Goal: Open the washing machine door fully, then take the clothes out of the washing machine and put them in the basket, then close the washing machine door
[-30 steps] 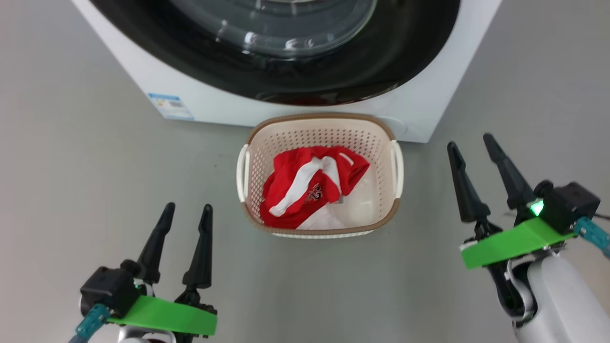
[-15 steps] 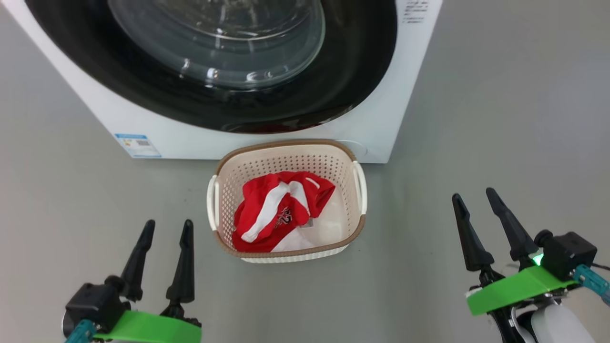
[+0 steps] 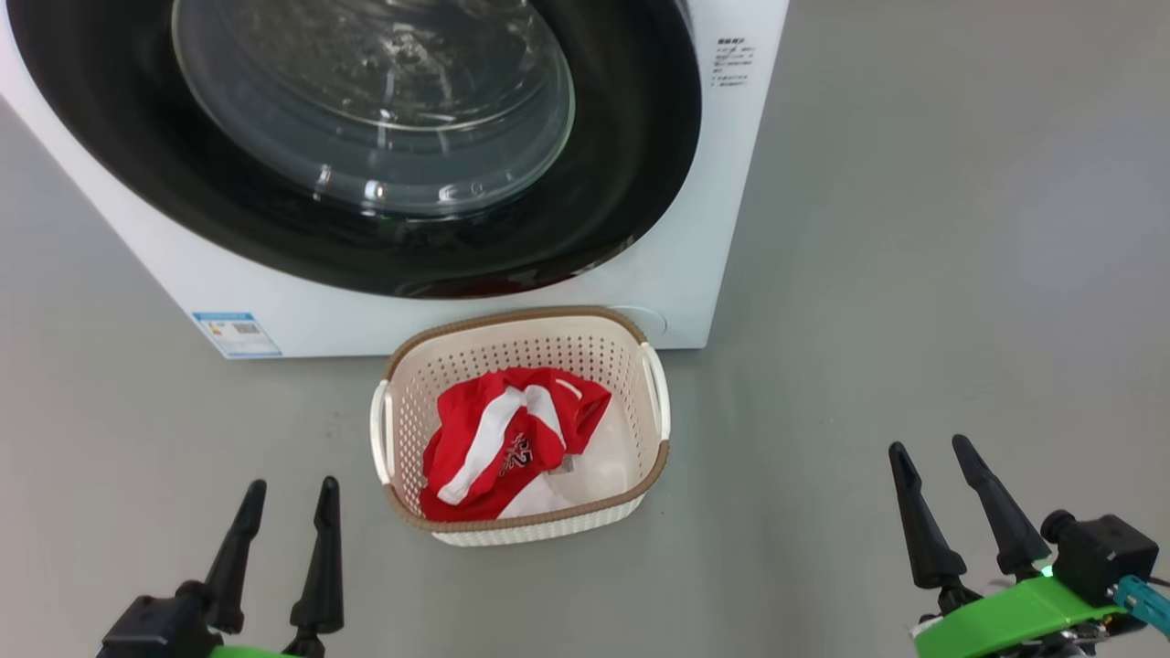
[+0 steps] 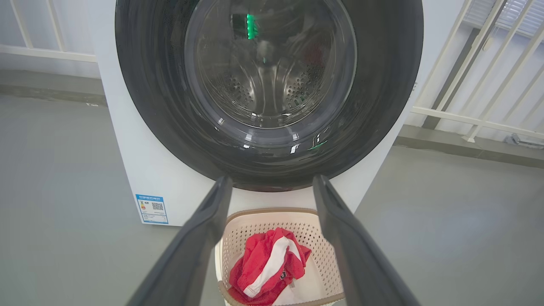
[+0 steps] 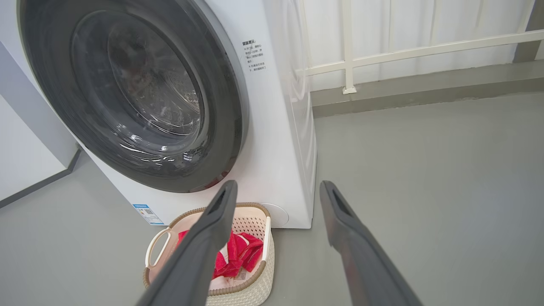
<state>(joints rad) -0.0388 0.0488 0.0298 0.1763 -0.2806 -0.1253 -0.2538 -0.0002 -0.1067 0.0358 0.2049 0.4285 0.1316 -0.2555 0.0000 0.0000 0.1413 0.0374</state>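
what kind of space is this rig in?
Probably a laundry or utility corner, maybe balcony-side: a white front-loading washing machine stands on a grey floor, a basket with red clothes sits before it, and a white railing runs behind.

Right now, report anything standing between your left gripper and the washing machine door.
Nothing visible does. The left gripper is open, and the washing machine door, shut, faces it unobstructed. The basket holding the red clothes sits lower, on the floor beneath the door.

No text is legible: the washing machine (image 3: pixel 722 201) bears a blue sticker (image 3: pixel 236 334) with a QR code and a small print block (image 3: pixel 734 62). The white lettering on the clothes (image 3: pixel 475 429) is unclear.
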